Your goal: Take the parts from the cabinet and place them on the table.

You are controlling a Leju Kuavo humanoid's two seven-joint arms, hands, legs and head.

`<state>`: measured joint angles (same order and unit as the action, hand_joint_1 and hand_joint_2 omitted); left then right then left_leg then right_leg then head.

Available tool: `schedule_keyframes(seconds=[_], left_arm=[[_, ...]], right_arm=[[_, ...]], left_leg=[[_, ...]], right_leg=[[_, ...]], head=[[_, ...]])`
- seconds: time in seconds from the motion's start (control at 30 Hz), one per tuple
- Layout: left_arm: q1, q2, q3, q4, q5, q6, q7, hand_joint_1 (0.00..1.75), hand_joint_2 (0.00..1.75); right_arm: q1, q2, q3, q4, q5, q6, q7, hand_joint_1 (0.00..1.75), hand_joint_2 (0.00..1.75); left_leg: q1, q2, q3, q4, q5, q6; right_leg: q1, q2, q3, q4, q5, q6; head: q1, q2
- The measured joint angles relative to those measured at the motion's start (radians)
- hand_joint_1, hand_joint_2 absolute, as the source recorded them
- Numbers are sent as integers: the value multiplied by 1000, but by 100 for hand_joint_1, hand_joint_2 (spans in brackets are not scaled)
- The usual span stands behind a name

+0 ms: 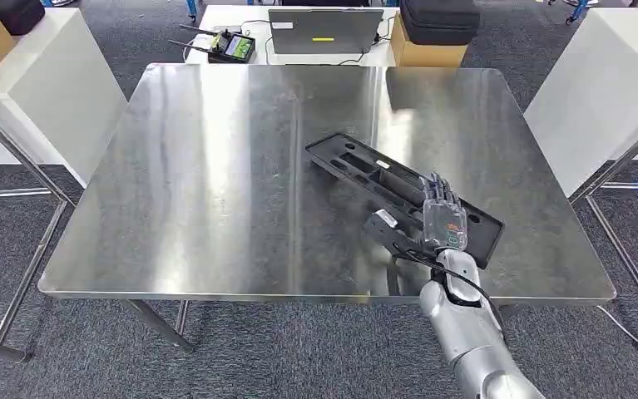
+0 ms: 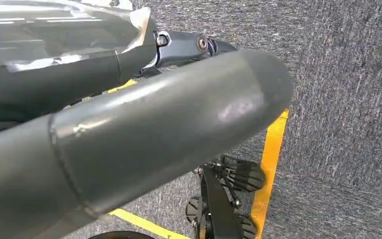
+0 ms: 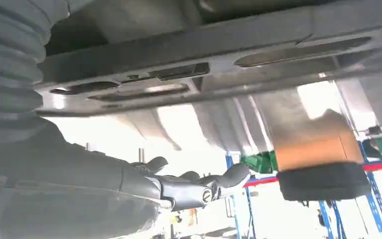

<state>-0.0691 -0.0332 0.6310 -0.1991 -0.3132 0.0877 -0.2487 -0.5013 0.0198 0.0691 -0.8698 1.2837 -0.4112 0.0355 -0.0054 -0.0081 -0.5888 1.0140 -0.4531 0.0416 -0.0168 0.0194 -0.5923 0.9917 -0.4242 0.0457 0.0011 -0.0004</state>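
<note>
I saw the long black part lying flat on the steel table, its long axis running diagonally from the far middle toward the near right edge. My right hand rested on its near end, fingers extended; whether they gripped it, I couldn't tell. The left hand hung over the floor, and I couldn't tell how its fingers stood.

Glossy brushed-metal table, matt black part

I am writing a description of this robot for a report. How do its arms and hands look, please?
The right arm is silver metal built of rounded segments, with a black cable running along the forearm. The right hand has a translucent grey back with small coloured markings, and dark slim fingers. In the left wrist view, the left hand shows a thick smooth grey thumb and a darker finger with silver screws.
</note>
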Motion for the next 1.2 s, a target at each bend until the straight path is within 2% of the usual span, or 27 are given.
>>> schedule_keyframes(seconds=[0.2, 0.3, 0.4, 0.43, 0.5, 0.57, 0.67, 0.77, 0.9, 0.97, 1.0, 1.03, 1.07, 1.1, 1.13, 1.2], left_arm=[[0, 0, 5, 0, -6, 0, -10, 0, 0], [1, 0, 11, 0, -15, -3, -16, 0, 0], [1, 0, 29, 0, -10, -3, -31, 0, 0], [2, 0, 34, 0, -7, -3, -35, 0, 0], [0, 0, 47, 0, 1, -2, -48, 0, 0], [0, -2, 63, 0, 7, 10, -59, 0, 0], [0, -3, 85, 0, 10, 33, -56, 0, 0], [-4, -3, 110, 0, 26, 53, -18, 0, 0], [-6, -3, 135, 0, 37, 59, -1, 0, 0], [-9, -3, 147, 0, 46, 55, 0, 0, 0], [-11, -3, 156, 0, 69, 43, -2, 0, 0], [-13, -3, 164, 0, 86, 39, -7, 0, 0], [-15, -7, 185, 0, 124, 41, -14, 0, 0], [-18, -11, 198, -1, 138, 48, -17, 0, 0], [-18, -14, 214, -1, 148, 57, -19, 0, 0], [-18, -23, 234, -1, 162, 84, -24, 0, 0]], right_arm=[[33, 9, -5, -77, -67, -64, -56, 0, 175], [108, 24, -7, -221, -147, -121, -115, 0, 175], [214, 46, -4, -397, -321, -147, -215, 0, 175], [248, 56, 0, -462, -350, -152, -234, 0, 0], [304, 66, 15, -546, -475, -138, -297, 0, 0], [378, 77, 43, -653, -715, -94, -420, 0, 0], [491, 108, 97, -789, -925, -4, -539, 0, 0], [568, 136, 153, -888, -1077, 119, -581, 0, 0], [631, 160, 185, -935, -1123, 163, -608, 0, 0], [646, 167, 191, -946, -1136, 177, -612, 0, 0], [652, 171, 194, -947, -1158, 199, -610, 0, 0], [656, 174, 197, -946, -1170, 219, -604, 0, 0], [658, 175, 205, -940, -1180, 262, -603, 0, 0], [659, 175, 210, -930, -1184, 282, -603, 0, 0], [658, 176, 216, -912, -1187, 296, -605, 0, 0], [653, 175, 223, -858, -1208, 324, -631, 0, 0]], left_leg=[[0, 0, 0, 0, 0, 0], [0, -1, 0, 0, 0, 0], [0, -1, -1, 0, -1, 0], [0, -1, -1, 0, -2, -1], [0, 0, -1, 0, -2, -1], [0, -1, -1, 0, -3, -1], [0, 0, -2, 0, -3, -1], [-2, 0, 0, 0, -6, 0], [-6, 0, 0, 2, -7, 4], [-10, 0, 0, 3, -8, 9], [-12, 0, 2, 4, -2, 15], [-12, 0, 3, 2, 0, 18], [-2, 5, 4, -10, 12, 27], [-1, 10, 3, -14, 17, 29], [3, 13, -1, -14, 20, 34], [2, 18, -11, -14, 26, 35]], right_leg=[[0, 0, 0, 0, 0, 0], [0, 0, 0, 0, 0, 0], [0, 0, 0, 0, -1, 0], [0, 0, -1, 0, -1, 0], [0, 0, -2, 0, -2, 0], [0, 0, -1, 0, -3, 2], [0, 0, -2, 0, -3, 2], [-5, 0, -1, -2, -3, 3], [-11, 0, -1, -2, -2, 5], [-14, 0, 0, -3, -2, 9], [-16, 1, 3, -5, 6, 19], [-16, 2, 4, -7, 7, 21], [-10, 3, 2, -1, 2, 25], [-14, -5, -12, 25, -26, 16], [-9, -7, -33, 86, -73, 3], [-8, -8, -84, 236, -152, -11]], head=[[0, 0], [0, 0], [1, 0], [-1, 0], [-1, 0], [0, 0], [0, 0], [-1, 0], [0, 0], [-1, 0], [-1, 0], [-1, 0], [1, 0], [-1, 0], [7, 0], [7, 0]])
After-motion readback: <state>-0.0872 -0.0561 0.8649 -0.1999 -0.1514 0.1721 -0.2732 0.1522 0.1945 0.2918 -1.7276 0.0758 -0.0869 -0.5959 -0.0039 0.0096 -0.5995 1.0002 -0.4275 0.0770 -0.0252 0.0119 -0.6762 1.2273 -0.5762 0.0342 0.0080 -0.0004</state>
